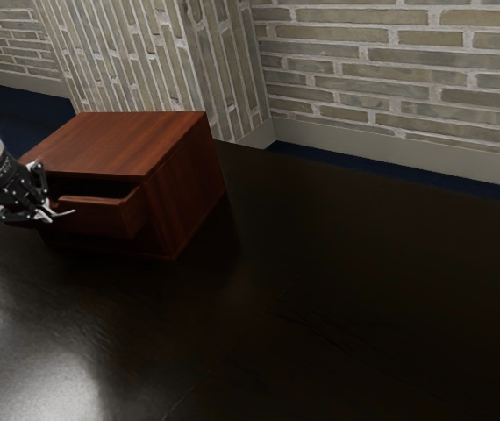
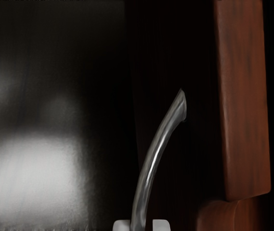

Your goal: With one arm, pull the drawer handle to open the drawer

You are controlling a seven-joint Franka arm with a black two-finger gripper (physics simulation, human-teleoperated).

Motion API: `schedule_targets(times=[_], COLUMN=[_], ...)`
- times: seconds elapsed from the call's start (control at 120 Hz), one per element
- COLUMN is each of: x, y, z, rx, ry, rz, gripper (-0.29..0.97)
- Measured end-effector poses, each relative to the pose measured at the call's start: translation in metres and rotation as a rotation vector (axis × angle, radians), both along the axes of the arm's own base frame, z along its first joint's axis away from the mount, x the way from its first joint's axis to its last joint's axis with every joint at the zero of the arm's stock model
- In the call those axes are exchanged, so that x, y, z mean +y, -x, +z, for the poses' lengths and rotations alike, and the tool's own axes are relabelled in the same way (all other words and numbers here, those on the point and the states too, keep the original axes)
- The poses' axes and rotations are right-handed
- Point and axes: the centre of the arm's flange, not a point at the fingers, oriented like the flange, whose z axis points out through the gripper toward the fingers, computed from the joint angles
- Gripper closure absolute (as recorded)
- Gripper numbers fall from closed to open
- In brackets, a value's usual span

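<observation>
One drawer part-way out, handle in the grip

The gripper (image 1: pixel 46 209) sits at the front of the cabinet (image 1: pixel 136 145), narrowed around the slim metal handle (image 1: pixel 60 211) of the drawer (image 1: pixel 96 215). In the wrist view the curved handle (image 2: pixel 158 149) rises from between two pale fingertips (image 2: pixel 121 224), one on each side and only the left seemingly against the bar. I judge this a loose hold on the handle and nothing else. The drawer front (image 2: pixel 242 96) lies just beyond the bar.

The drawer sits in the cabinet's front, and the cabinet stands on the dark table (image 1: pixel 320 307) near the brick wall (image 1: pixel 390 61). It is out a little: a dark gap shows between the cabinet's top slab and the drawer front. More travel looks to be left.

To do the step well, draw the hand straight back along the drawer's slide, toward the exterior view's left and level with the table. Sideways or downward drift could jam the drawer or let the thin bar slip from the hold. The cabinet looks free-standing, so a smooth pull seems wiser than a jerk that might drag it.

As for contents, the opening is in deep shadow; whether anything lies in the drawer I cannot tell
</observation>
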Motion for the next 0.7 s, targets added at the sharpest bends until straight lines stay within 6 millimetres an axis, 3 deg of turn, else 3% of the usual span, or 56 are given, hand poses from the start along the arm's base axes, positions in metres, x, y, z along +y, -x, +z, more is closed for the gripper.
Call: schedule_targets(times=[0.225, 0.7], x=[-0.013, -0.029], y=[0.035, 0.073], z=[-0.003, 0.0], rx=[0.022, -0.005], ry=[-0.007, -0.014], rz=[-0.009, -0.019], gripper=[0.78, 0.79])
